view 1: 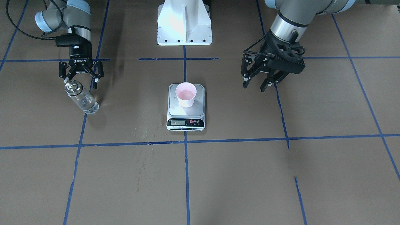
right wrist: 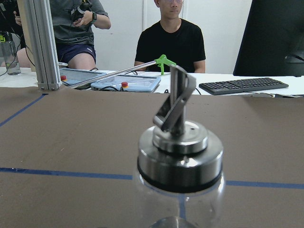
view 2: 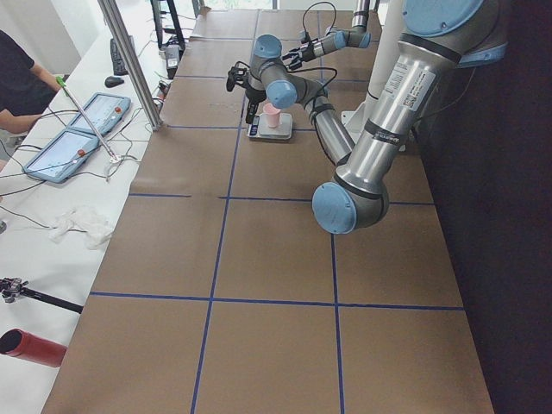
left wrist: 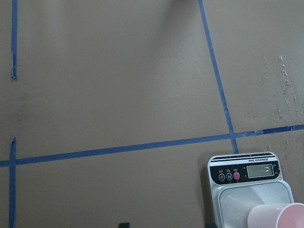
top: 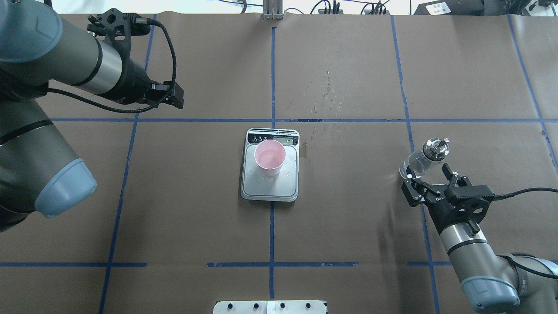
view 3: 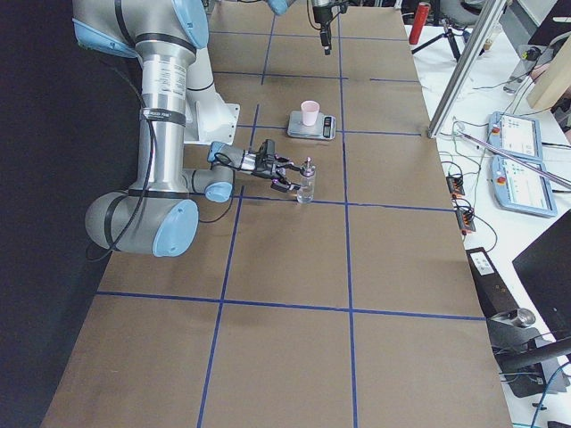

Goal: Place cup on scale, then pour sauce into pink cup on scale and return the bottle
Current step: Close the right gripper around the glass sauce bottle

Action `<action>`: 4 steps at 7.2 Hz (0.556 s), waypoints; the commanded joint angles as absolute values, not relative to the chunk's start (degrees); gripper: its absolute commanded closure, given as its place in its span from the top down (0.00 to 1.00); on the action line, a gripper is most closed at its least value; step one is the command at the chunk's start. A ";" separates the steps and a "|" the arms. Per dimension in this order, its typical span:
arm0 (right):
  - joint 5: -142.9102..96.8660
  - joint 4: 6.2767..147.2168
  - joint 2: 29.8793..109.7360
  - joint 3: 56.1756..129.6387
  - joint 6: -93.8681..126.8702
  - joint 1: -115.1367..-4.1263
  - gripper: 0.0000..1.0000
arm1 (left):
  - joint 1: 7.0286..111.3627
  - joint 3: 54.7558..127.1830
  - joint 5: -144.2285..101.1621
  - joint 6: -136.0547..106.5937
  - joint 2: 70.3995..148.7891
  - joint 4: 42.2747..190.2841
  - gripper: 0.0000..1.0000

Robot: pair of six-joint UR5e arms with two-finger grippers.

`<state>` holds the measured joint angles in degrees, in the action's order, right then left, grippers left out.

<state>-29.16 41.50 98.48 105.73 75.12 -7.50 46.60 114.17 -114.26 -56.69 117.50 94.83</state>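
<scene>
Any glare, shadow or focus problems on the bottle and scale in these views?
Front-facing: white robot base nearly blown out, scale display too small to read. Right wrist: bottle cap sharp, with soft highlights; glass cropped at bottom. Overhead: soft shadows, no harsh glare.

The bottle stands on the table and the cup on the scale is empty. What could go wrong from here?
1. The right end effector is open, its fingers close beside the neck of the bottle. A skewed retreat could clip the tall, narrow bottle and tip it.
2. The cup sits empty on the scale, with the open left end effector hovering off to one side. A low sweep across could knock it over.
</scene>
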 commanded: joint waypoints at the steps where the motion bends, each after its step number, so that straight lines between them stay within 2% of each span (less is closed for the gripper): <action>1: -30.76 41.57 98.09 105.65 73.83 -8.87 0.93 | 46.58 114.34 -114.26 -56.69 117.51 94.83 0.61; 4: -33.39 41.57 97.82 105.38 71.99 -10.54 0.93 | 46.58 114.35 -114.26 -56.78 117.51 94.75 0.61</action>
<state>-32.35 41.61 98.02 105.42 73.12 -9.78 46.58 114.34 -114.26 -56.71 117.51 94.81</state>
